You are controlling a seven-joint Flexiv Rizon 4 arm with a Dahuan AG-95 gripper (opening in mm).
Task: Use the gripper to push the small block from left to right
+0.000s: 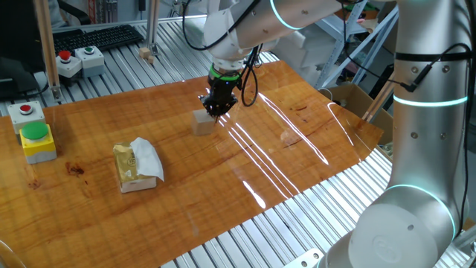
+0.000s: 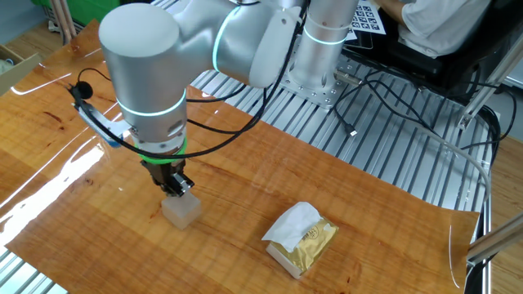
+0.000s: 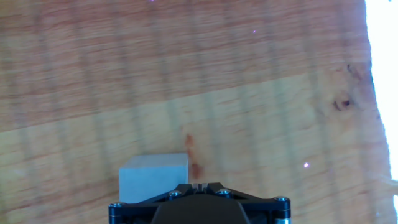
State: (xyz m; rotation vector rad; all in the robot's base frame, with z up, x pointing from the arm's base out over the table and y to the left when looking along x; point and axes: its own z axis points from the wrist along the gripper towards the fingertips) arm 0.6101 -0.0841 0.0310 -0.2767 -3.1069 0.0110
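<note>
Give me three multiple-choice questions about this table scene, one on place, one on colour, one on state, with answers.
1. Where is the black two-fingered hand?
A. beside the small pale beige wooden block
B. above the yellowish tissue box
C. off the wooden table

2. What colour is the ring above the hand?
A. red
B. green
C. white

3. How does the block sit?
A. lifted
B. flat on the table
C. on the tissue box

Answers: 1 A, the hand stands right at the block; 2 B, a green ring shows; 3 B, the block rests on the wood.
</note>
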